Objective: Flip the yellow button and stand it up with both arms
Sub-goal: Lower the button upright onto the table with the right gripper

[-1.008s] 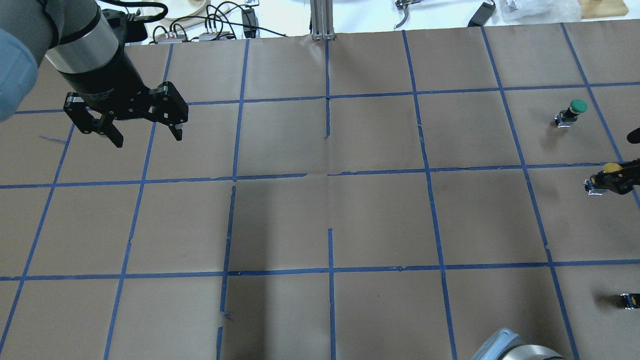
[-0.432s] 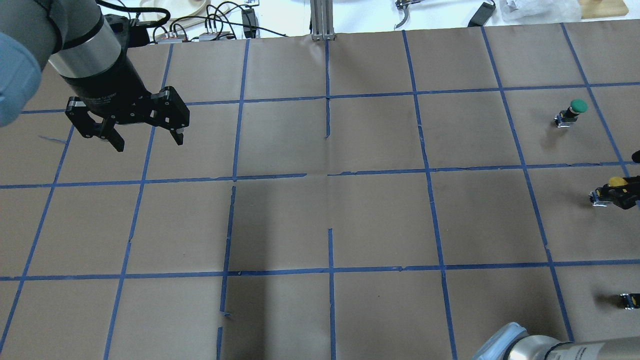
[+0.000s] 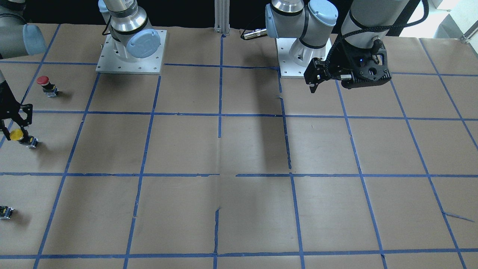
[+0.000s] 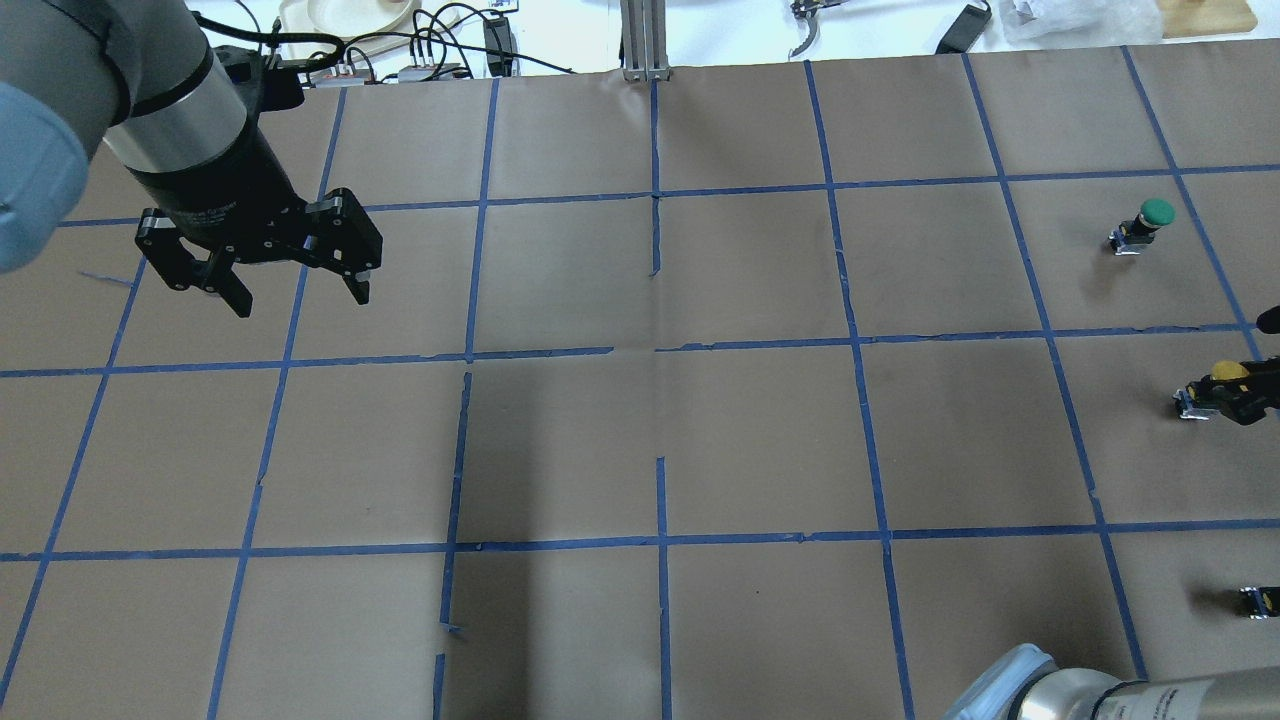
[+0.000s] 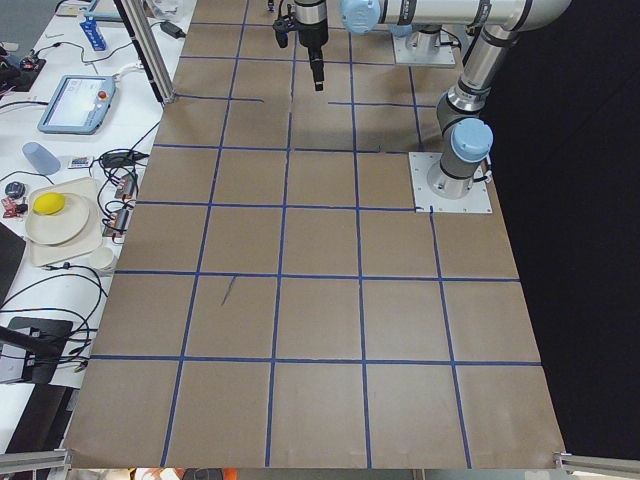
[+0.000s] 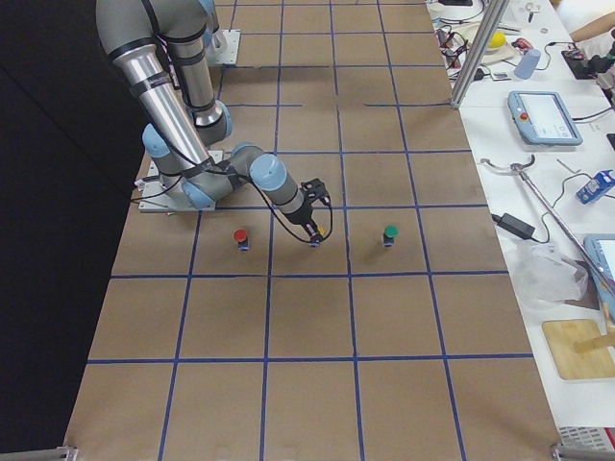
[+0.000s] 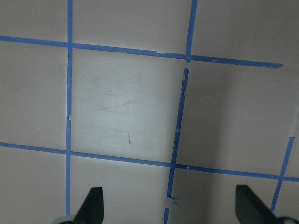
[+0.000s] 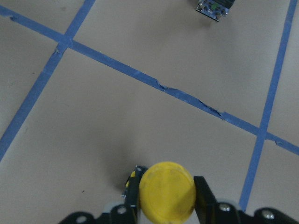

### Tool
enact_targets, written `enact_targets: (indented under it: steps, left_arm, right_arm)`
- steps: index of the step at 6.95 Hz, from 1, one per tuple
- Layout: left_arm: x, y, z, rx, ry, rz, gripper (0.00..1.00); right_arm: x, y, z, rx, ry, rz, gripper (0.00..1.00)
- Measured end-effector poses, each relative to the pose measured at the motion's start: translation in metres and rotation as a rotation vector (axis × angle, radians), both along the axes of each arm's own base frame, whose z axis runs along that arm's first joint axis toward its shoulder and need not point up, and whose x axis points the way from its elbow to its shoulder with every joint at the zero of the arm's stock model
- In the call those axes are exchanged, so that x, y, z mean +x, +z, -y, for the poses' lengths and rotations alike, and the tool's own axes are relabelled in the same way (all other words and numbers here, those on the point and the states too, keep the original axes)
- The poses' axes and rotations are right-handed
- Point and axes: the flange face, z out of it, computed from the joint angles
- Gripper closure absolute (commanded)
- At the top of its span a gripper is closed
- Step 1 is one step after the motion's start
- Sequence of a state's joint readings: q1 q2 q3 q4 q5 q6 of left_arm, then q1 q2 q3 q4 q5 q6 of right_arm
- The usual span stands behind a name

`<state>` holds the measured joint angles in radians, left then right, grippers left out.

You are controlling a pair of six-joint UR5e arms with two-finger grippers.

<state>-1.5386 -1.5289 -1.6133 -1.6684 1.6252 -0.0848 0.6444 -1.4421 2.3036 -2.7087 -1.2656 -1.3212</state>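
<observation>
The yellow button [image 4: 1225, 371] is at the table's far right edge, with its yellow cap [image 8: 167, 191] facing the right wrist camera. It also shows in the front-facing view [image 3: 16, 135]. Its silver block end [image 4: 1188, 405] points toward the table's middle, so it sits tilted. My right gripper [image 4: 1243, 397] is shut on the button, with its fingers [image 8: 202, 189] flanking the black body above the paper. My left gripper [image 4: 297, 287] is open and empty, hanging above the far left part of the table. It also shows in the left wrist view [image 7: 169, 210].
A green-capped button [image 4: 1150, 220] stands beyond the yellow one. A red-capped button [image 3: 45, 84] stands on the robot's side of it. Only its base shows at the overhead view's right edge. The brown paper table carries a blue tape grid [image 4: 660, 350].
My right gripper has carried the yellow button a little toward the near side of the overhead view. My left gripper has drifted slightly down and right, still open.
</observation>
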Motion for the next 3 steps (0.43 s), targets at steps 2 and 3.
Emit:
enact_targets:
  steps: [2, 3]
  left_arm:
    - [-0.0003, 0.0015, -0.0045, -0.004, -0.002, -0.001, 0.0]
    - [-0.0003, -0.0033, -0.0077, 0.003, 0.0, -0.001, 0.0]
  right_arm:
    - [0.0017, -0.007, -0.0022, 0.036, -0.006, 0.039, 0.3]
    - [0.0023, -0.0093, -0.003, 0.057, -0.005, 0.06, 0.3]
